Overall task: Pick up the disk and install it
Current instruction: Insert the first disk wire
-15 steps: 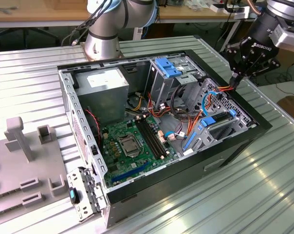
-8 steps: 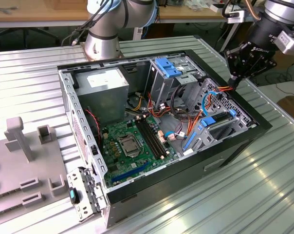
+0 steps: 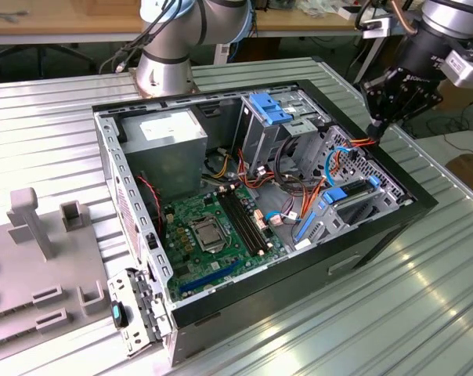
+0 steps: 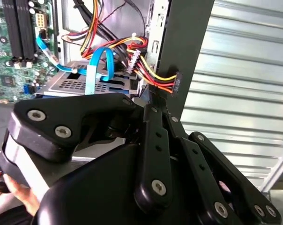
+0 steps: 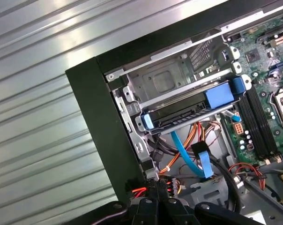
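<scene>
Open PC case [image 3: 421, 196]: gripper [image 3: 375, 130] hangs over its wall on the exterior view's right, fingers pinched together. Disk [image 5: 179, 114] already sits in the bay just inside there, so the install looks mostly done. Power plug [image 4: 173, 83] at the fingertips looks loose.

The disk [image 5: 179, 115] sits in the case [image 3: 393, 227], at the exterior view's right of the motherboard [image 3: 213, 227].

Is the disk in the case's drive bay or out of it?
In: in the first wrist view the disk sits inside the metal drive bay. Whether it is fully seated, cannot tell.
</scene>
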Robot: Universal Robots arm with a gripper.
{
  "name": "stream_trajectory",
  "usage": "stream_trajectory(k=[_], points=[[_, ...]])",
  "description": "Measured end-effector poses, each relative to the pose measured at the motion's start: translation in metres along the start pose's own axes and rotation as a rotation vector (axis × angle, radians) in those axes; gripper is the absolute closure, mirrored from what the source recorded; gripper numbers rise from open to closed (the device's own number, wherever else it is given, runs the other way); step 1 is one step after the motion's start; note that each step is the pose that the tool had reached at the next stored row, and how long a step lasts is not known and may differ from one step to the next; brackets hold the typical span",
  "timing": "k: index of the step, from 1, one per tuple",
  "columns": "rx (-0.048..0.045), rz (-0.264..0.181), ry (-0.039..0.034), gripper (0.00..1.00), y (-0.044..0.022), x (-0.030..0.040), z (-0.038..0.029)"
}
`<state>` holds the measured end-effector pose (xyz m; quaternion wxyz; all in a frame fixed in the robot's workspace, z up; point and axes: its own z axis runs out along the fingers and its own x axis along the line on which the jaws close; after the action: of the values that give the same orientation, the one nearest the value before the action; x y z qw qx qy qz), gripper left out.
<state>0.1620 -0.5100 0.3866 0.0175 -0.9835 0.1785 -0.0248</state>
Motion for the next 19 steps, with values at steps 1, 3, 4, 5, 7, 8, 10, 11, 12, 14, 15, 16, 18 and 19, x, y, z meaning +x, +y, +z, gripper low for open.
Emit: stream_trajectory(k=[1, 3, 4, 5, 7, 8, 10, 11, 12, 14, 15, 16, 18, 19], points=[[0.0038, -0.013, 0.0089, 0.89, -0.0003, -0.0001, 0.0002], [0.0126, -0.029, 0.0301, 0.89, -0.0007, -0.0003, 0.0004], [0.0173, -0.035, 0.0416, 0.89, -0.0009, -0.0003, 0.0005], [0.0253, -0.049, 0.0613, 0.89, -0.0011, -0.0005, 0.0006], [0.0310, -0.070, 0.0766, 0.89, -0.0012, -0.0005, 0.0008], [0.0301, -0.082, 0.0804, 0.89, -0.0015, -0.0006, 0.0007], [0.0254, -0.099, 0.0821, 0.89, -0.0018, -0.0007, 0.0008], [0.0255, -0.100, 0.0820, 0.89, -0.0018, -0.0007, 0.0008], [0.0256, -0.101, 0.0819, 0.89, -0.0018, -0.0008, 0.0008], [0.0256, -0.101, 0.0819, 0.89, -0.0018, -0.0007, 0.0008], [0.0256, -0.102, 0.0819, 0.89, -0.0018, -0.0008, 0.0008], [0.0257, -0.103, 0.0819, 0.89, -0.0018, -0.0008, 0.0008], [0.0257, -0.103, 0.0819, 0.89, -0.0018, -0.0008, 0.0008], [0.0257, -0.103, 0.0818, 0.89, -0.0018, -0.0008, 0.0008]])
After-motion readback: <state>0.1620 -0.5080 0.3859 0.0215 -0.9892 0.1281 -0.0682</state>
